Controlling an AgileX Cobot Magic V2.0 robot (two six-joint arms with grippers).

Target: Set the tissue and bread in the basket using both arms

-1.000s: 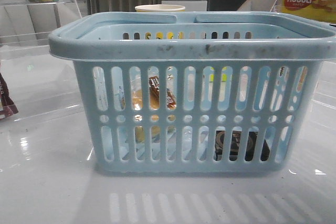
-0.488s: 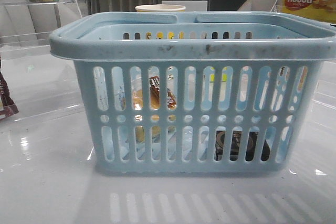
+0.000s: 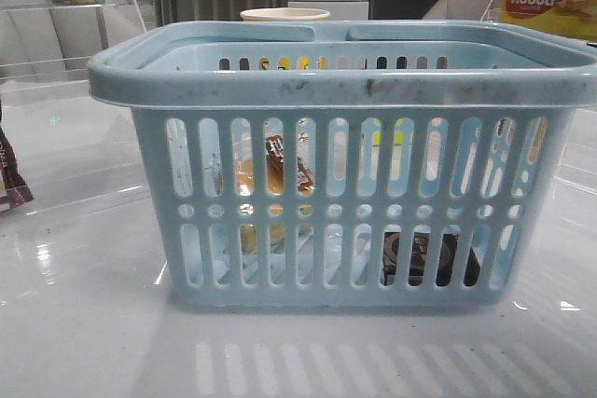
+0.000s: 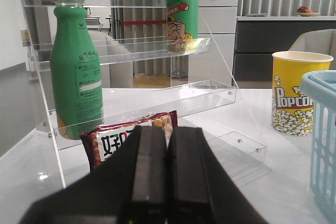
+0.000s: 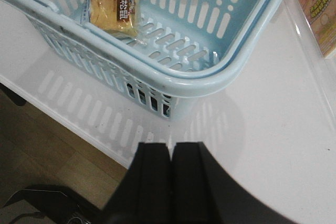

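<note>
No displacement is observed against the earlier front frames; the basket (image 3: 345,165) is unmoved at table centre. The bread (image 3: 272,174) is seen through the slots at 9 o'clock inside it; the tissue (image 3: 429,258) is seen on the floor at 5 o'clock. The left gripper (image 4: 168,174) is closed with nothing held, near the snack packet (image 4: 110,140); the right gripper (image 5: 170,174) is likewise closed and empty, outside the rim.

Scuffed plastic basket (image 3: 345,81); glossy white table (image 3: 84,323).
</note>
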